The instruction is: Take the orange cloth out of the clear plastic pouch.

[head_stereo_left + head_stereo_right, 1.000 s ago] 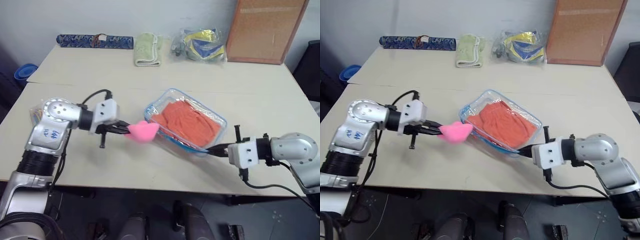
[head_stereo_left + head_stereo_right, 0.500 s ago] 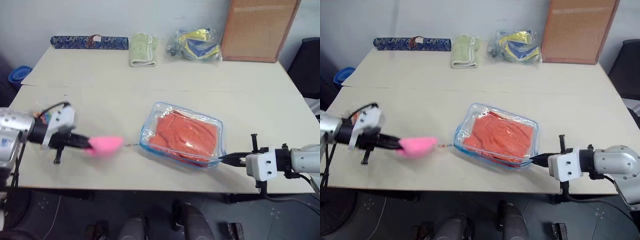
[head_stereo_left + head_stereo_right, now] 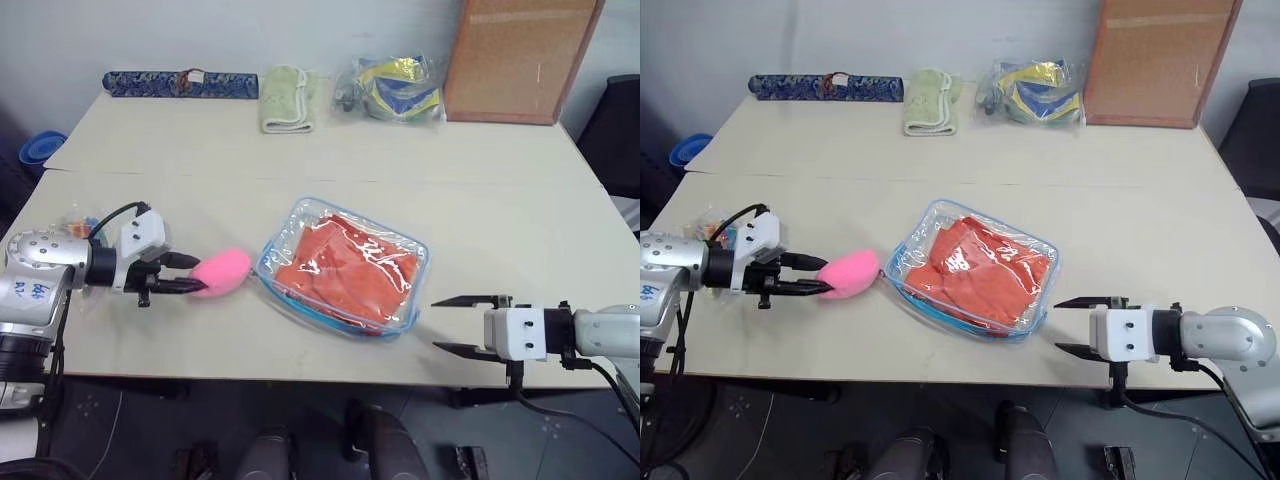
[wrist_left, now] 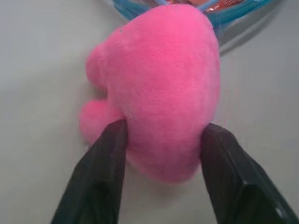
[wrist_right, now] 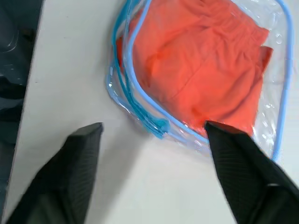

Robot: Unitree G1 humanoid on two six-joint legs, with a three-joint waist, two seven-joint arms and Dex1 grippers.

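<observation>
Bright orange cloth (image 3: 345, 270) lies inside clear blue-trimmed plastic pouch (image 3: 405, 313), frame centre; right gripper (image 3: 456, 325) gapes empty lower right; left gripper (image 3: 190, 272) straddles pink heart plush (image 3: 222, 271) at left, fingers spread

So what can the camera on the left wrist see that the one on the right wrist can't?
Left wrist view: the pink heart plush filling the gap between the left gripper jaws, which stand open around it. Right wrist view: the orange cloth lying inside the pouch, the right gripper jaws spread wide and empty short of it. Both share the clear plastic pouch with its blue trim and the pale table.
</observation>
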